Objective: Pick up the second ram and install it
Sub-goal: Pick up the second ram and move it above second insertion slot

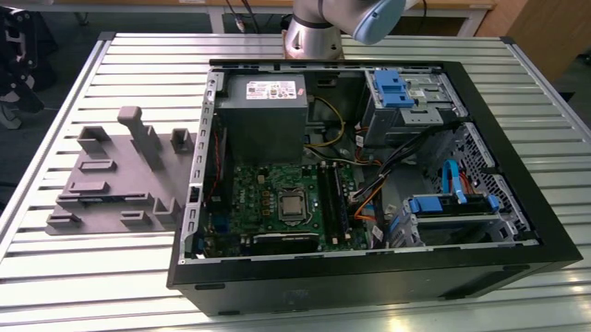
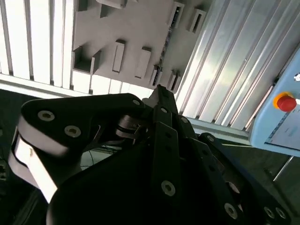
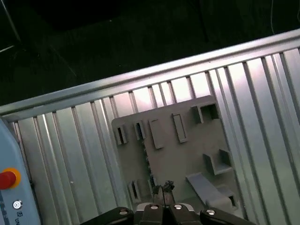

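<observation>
Our tool [image 3: 161, 189] hangs over the grey fixture [image 3: 187, 159] on the tabletop [image 3: 70, 154], its tips pressed together with nothing between them. The second ram [image 3: 148, 165] is, we think, the thin toothed strip on edge just below, though we cannot be sure. We judge that pick-up and fitting into the computer case [image 1: 369, 277] are both undone.

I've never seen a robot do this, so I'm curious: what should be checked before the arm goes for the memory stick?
1. Memory stick stands on edge in the grey holder: ok.
2. Gripper hangs above the holder, near the stick: ok.
3. Gripper squarely over the stick: cannot tell.
4. Computer case open, green board exposed: ok.
5. A memory slot free on the board: cannot tell.
</observation>
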Controlling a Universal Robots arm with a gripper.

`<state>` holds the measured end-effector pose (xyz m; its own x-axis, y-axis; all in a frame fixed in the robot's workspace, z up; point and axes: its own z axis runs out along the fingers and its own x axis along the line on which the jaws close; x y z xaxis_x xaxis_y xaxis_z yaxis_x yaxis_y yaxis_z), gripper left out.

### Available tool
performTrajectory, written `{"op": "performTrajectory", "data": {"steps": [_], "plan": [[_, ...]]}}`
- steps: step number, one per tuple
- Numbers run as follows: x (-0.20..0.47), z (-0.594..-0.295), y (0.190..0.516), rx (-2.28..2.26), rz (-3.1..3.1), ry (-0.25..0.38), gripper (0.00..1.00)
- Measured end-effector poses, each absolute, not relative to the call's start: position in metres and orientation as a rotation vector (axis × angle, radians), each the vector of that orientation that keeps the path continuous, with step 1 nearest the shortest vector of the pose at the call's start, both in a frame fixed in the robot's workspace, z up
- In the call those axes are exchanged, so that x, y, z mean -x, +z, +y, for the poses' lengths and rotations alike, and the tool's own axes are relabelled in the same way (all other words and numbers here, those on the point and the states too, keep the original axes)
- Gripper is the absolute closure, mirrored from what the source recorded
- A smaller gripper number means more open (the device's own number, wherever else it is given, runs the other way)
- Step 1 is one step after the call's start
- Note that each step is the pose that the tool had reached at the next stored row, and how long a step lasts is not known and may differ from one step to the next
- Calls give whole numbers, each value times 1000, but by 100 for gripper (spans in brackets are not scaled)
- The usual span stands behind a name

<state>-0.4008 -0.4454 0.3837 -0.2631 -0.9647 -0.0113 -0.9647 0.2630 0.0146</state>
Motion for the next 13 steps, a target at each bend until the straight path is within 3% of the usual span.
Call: {"op": "performTrajectory", "data": {"steps": [13], "plan": [[401,-445,383,1994,2428,29,89]]}}
